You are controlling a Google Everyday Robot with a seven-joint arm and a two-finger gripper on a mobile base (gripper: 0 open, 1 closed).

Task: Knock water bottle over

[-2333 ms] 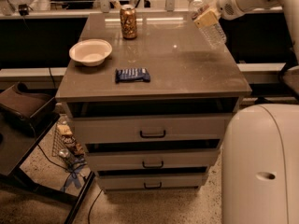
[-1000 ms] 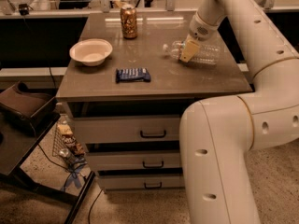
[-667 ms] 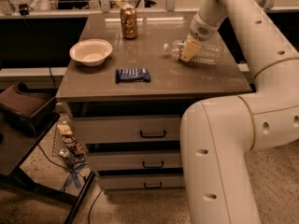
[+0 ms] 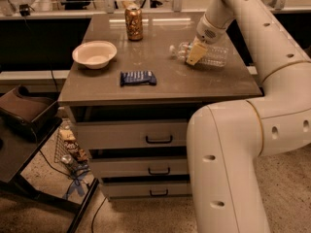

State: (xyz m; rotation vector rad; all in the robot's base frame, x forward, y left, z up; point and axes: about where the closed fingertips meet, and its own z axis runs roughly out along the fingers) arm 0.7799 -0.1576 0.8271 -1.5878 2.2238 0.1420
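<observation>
The water bottle (image 4: 210, 55) is clear ribbed plastic and lies on its side on the right part of the brown cabinet top (image 4: 165, 84), its white cap pointing left. My gripper (image 4: 195, 54) hangs from the white arm and rests over the bottle's neck end, its yellowish fingertip touching or just in front of the bottle.
A gold-brown drink can (image 4: 133, 23) stands upright at the back of the cabinet top. A white bowl (image 4: 95, 54) sits at the left and a dark blue snack bar (image 4: 138, 77) lies near the front. My white arm fills the right side. A dark side table (image 4: 22, 113) stands at the left.
The bottle was held tilted in my gripper above the right back part of the top 2.3 s ago; it now lies on its side. Over the last second the gripper and bottle have stayed nearly still.
</observation>
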